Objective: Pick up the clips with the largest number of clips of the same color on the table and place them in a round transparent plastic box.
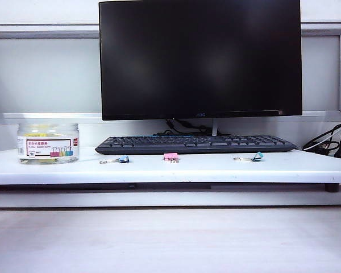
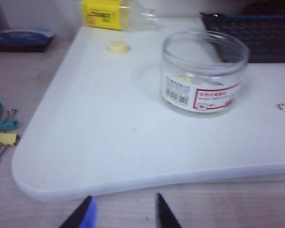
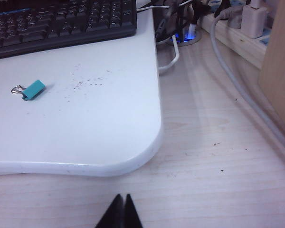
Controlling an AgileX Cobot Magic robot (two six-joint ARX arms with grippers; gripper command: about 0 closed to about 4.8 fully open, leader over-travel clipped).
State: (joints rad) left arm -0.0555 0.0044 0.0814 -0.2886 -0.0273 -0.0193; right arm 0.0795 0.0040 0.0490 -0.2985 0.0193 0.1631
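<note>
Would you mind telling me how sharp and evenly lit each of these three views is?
Exterior view: even, slightly washed-out light, the monitor a dull black. Left wrist view: soft overall, the round transparent plastic box and its label blurred. Right wrist view: sharpest, the teal clip crisp, a blue glow among the cables.

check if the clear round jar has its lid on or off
Off: the round transparent plastic box stands upright with an open rim, no lid, yellow clips inside.
</note>
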